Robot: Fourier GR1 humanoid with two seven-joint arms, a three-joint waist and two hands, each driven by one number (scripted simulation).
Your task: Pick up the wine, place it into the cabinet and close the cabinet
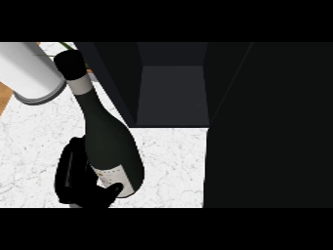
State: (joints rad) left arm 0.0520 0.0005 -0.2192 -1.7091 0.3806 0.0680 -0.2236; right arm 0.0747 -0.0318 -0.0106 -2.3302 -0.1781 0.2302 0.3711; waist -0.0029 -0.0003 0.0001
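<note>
We see our left robot hand [79, 183] at about seven o'clock, its black fingers curled round the bottom of the wine [110, 141] so the bottle stays up off the white worktop [25, 146]. The wine leans with its dark top toward eleven o'clock, just beside the open cabinet [173, 93] at twelve o'clock, and we think it is held low so the top can go in first. Our right robot hand does not show, and a white tube [17, 68] lies at ten o'clock.
</note>
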